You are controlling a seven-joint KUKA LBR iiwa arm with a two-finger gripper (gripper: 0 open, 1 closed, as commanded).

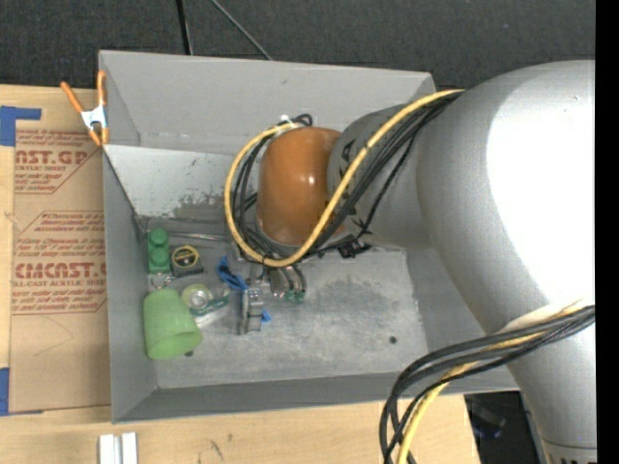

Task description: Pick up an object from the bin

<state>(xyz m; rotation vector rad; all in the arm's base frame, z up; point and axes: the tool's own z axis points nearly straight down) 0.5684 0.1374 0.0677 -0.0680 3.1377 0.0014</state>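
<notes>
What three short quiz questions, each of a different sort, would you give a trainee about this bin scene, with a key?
1. True or false: the light green cup lies at the right wall of the bin.
2. The rounded cover above the pincer is: A orange, B blue, C white.
3. Fill in: the pincer is down in the bin, to the cup's ___ in the view.
Key: 1 false, the cup lies at left; 2 A; 3 right.

My orange wrist cover (295,187), my yellow and black cables (230,193), grey bin (372,298), pale green cup (172,325), dark green piece (157,249), black-and-yellow tape measure (184,256), blue scraps (229,276)
</notes>
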